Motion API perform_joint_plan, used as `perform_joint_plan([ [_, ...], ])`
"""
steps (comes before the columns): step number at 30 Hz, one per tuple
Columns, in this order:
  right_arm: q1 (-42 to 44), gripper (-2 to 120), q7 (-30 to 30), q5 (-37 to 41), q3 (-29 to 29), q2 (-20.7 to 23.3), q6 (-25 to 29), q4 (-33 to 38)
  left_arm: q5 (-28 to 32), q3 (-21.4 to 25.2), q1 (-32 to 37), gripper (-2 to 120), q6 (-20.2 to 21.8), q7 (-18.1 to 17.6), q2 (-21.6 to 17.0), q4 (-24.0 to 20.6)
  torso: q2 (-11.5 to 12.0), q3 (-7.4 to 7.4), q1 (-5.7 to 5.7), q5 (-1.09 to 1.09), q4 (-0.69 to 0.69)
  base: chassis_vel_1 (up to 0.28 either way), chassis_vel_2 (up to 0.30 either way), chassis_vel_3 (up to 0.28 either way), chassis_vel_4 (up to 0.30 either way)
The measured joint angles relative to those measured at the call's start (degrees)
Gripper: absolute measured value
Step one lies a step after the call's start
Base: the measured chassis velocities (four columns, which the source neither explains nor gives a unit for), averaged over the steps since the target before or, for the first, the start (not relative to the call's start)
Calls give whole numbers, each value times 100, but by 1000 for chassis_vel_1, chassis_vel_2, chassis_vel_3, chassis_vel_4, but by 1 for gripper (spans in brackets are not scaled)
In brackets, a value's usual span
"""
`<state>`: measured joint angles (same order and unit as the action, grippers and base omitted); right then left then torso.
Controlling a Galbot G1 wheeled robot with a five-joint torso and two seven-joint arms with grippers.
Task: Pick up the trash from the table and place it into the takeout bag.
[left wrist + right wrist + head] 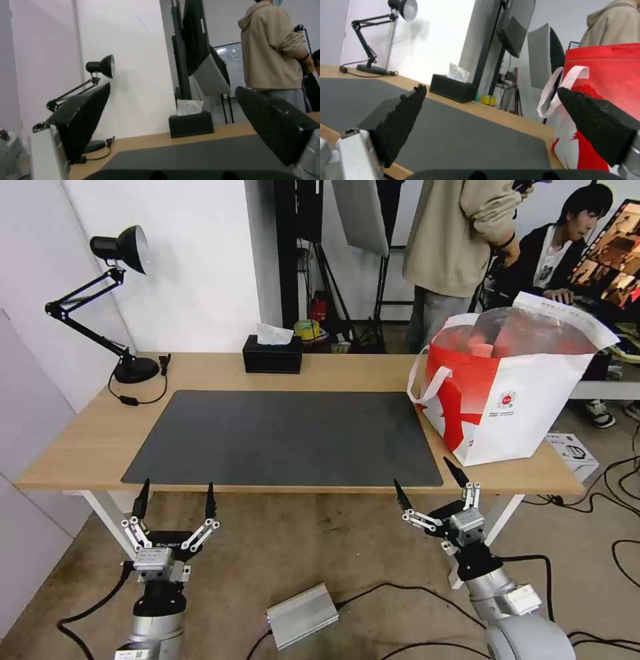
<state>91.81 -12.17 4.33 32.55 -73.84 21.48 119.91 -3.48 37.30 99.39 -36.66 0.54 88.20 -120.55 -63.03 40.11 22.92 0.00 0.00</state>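
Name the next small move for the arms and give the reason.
Probably none beyond holding both arms back. The left gripper and right gripper hang open at the near edge of the table, and the dark mat carries no bowl or cup; just the takeout bag, tissue box and lamp stand there. The trash looks bagged.

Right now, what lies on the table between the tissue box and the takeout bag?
Bare surface: in the head view only light wood and the dark mat separate the tissue box from the takeout bag.
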Motion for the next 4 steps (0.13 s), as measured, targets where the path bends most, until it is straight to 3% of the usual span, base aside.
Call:
perform_joint_plan([
  [4,-1,100,0,0,0,0,0,0,-2,0,0,100,0,0,0,0,0,0,0,0,0,0,0,0,0],
])
